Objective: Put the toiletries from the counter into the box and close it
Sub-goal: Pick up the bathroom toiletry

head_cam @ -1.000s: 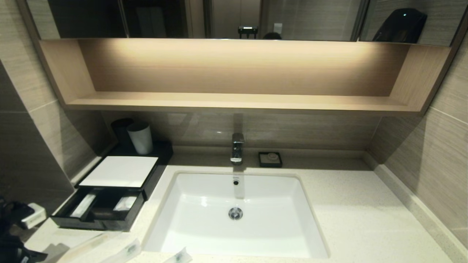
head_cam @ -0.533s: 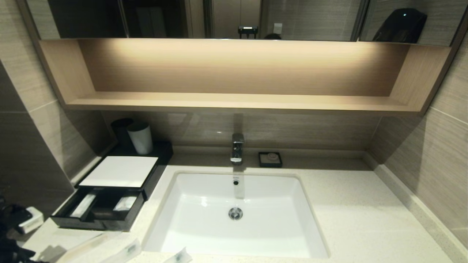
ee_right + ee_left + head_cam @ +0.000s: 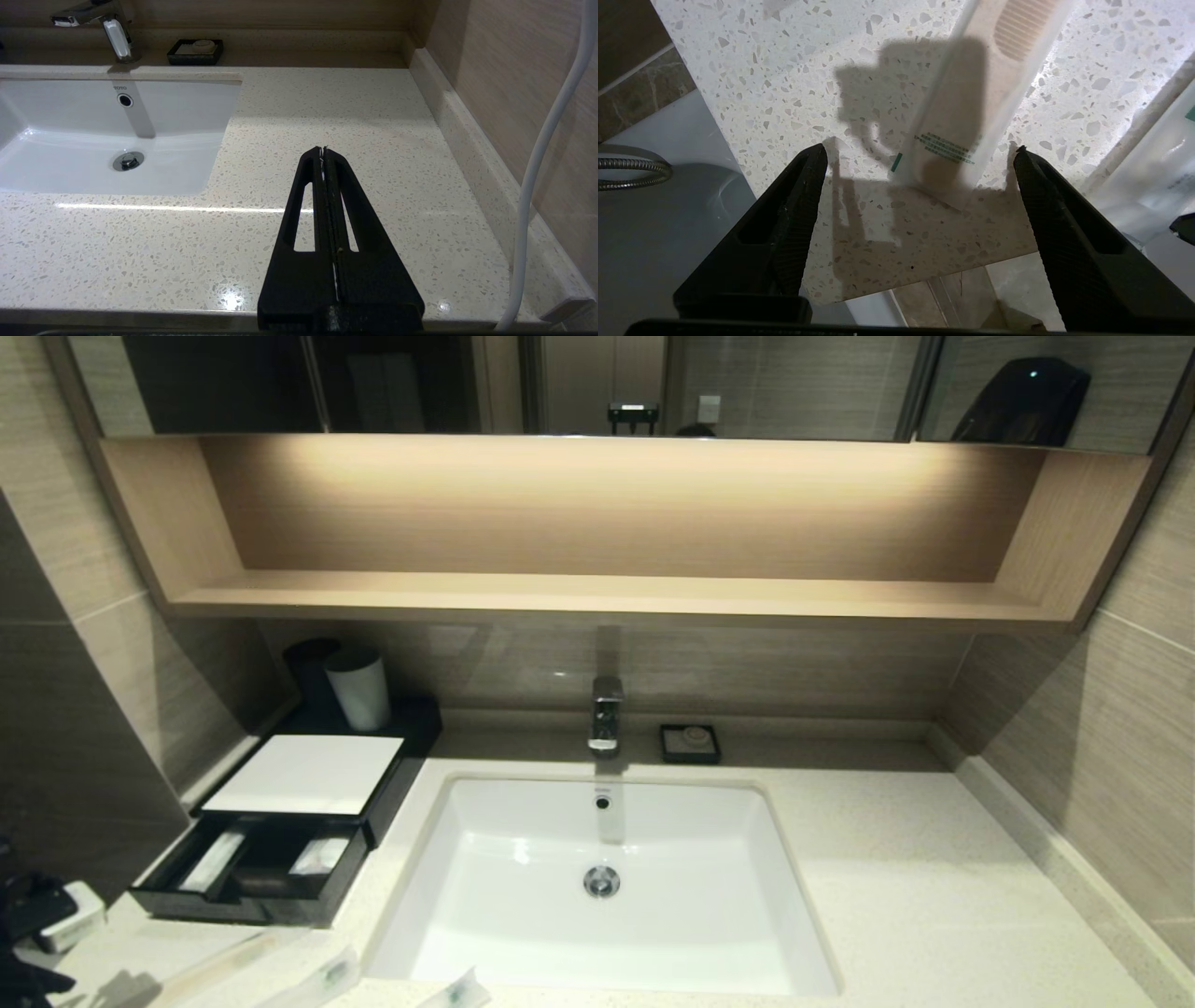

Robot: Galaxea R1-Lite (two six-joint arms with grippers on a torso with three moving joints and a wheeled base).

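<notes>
1. Left gripper over near-left counter edge, jaws spread wide, holding nothing; a packet lies flat just beyond.
2. Right gripper pressed closed, parked near right.
3. Box far left, drawer pulled out.

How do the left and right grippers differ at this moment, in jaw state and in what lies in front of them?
The left gripper has its jaws spread wide; the right gripper has its jaws pressed together. The left gripper hangs over a wrapped comb packet at the counter's edge; the right gripper faces bare counter beside the basin. Both are black, ribbed and hold nothing.
</notes>
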